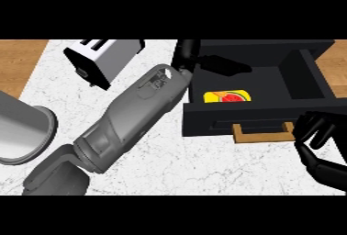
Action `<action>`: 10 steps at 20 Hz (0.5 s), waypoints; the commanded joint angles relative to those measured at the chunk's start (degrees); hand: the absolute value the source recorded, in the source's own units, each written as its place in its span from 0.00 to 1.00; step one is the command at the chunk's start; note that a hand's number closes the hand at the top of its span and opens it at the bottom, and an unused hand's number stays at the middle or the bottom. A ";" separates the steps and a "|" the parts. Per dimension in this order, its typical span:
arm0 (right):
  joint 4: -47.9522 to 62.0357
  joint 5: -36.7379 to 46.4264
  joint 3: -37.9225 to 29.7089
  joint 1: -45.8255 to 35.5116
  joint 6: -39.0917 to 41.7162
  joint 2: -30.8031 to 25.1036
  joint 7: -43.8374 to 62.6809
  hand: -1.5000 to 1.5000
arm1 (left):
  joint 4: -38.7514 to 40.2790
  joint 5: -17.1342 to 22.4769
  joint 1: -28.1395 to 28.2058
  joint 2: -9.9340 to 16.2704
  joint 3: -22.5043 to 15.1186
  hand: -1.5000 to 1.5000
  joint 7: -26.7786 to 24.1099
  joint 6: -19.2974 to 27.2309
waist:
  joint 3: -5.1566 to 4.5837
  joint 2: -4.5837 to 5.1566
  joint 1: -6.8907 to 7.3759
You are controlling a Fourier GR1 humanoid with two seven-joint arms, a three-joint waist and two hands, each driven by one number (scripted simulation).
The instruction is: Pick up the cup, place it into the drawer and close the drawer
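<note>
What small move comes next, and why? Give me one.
Probably draw the left robot hand back out over the drawer's left wall. The cup, yellow with a fruit picture, already lies inside, and the hand's fingers are stretched above it without curling round it. The drawer stands open, and the right robot hand waits beside the wooden handle to push it.

no readable text, labels or numbers anywhere

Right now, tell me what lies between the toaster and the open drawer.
Head view: the left forearm crosses that stretch between toaster and drawer; beneath it, bare counter.
</note>
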 commanded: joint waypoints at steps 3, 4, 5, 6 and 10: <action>-4.14 2.96 0.16 1.58 2.74 -4.43 3.36 1.00 | -4.90 0.34 2.63 3.57 3.53 0.00 2.24 -1.10 | -0.04 -0.41 2.12; -4.74 8.49 2.63 3.49 2.42 -3.63 1.13 1.00 | -4.87 0.76 2.54 4.38 4.39 0.00 2.18 -2.31 | -0.03 -0.33 2.01; -5.24 11.07 2.67 3.71 1.16 -3.89 2.26 1.00 | -8.42 0.40 3.19 5.26 3.69 0.00 3.94 -1.35 | -0.04 -0.63 2.68; -4.28 13.33 3.93 2.44 -0.06 -2.60 1.08 1.00 | -10.65 0.33 2.41 6.34 4.29 0.00 6.19 0.15 | -0.03 -0.66 3.05; -1.87 18.25 3.77 2.96 -0.56 -3.75 0.47 1.00 | -18.85 -0.47 11.12 10.73 3.84 0.00 6.58 -1.32 | -0.02 -0.66 3.53</action>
